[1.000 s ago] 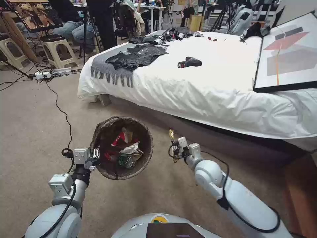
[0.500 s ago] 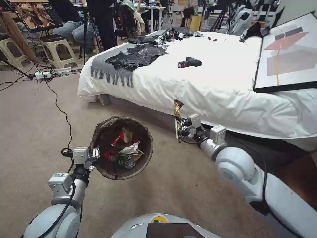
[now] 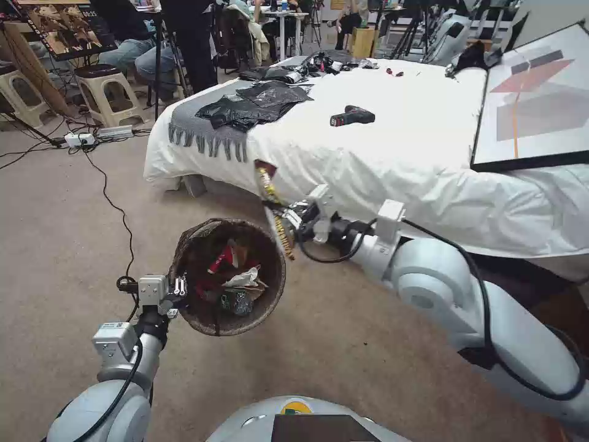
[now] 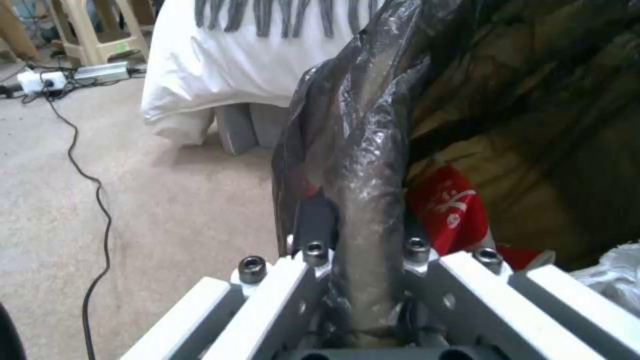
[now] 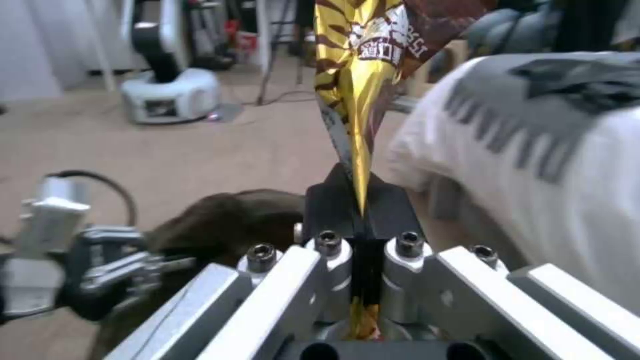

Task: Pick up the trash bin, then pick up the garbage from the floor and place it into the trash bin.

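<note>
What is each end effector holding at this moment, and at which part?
The left end effector grips the trash bin at its bag-covered rim. The right end effector pinches a yellow snack wrapper near the middle of its length.

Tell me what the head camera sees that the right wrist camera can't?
Of these two views, only the head view shows inside the bin: a red cup, white tissue and a green-labelled bottle. It also shows the drill on the bed.

Only the right wrist view shows, close up, the right gripper pinching the wrapper, and another robot across the room.

Both show the bin, the left gripper on its rim, and the wrapper.
</note>
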Tool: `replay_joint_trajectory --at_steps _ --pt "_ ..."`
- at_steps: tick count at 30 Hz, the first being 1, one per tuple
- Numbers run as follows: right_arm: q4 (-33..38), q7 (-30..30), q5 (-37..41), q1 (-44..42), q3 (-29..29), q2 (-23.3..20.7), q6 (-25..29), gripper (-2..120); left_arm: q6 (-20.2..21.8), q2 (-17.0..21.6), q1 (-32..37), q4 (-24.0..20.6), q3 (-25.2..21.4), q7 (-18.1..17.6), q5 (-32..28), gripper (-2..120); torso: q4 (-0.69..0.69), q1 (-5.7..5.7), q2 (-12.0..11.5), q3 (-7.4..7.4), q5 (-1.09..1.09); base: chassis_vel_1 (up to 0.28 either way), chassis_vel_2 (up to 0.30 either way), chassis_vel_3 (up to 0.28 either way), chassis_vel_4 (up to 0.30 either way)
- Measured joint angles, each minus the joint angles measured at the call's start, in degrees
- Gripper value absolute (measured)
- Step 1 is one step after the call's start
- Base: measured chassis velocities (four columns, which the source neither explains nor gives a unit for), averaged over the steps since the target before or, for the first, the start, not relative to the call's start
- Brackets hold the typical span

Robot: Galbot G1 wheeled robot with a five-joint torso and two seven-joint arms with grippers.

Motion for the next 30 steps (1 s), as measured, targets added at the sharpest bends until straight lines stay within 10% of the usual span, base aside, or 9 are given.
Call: replay_joint_trajectory --at_steps 12,30 --pt "0.2 5.2 0.4 4.2 -12.8 4.5 -3.1 0 0.2 -0.1 0.0 0.0 0.1 0.0 0.3 3 -0.01 0.00 0.0 0.00 0.00 0.000 0.000 0.000 0.000" --pt "-0.7 10.8 -0.2 4.0 -17.4 6.2 -5.4 -1 4.6 -0.1 -0.1 0.0 0.8 -1.2 -1.0 3 -0.01 0.00 0.0 0.00 0.00 0.000 0.000 0.000 0.000"
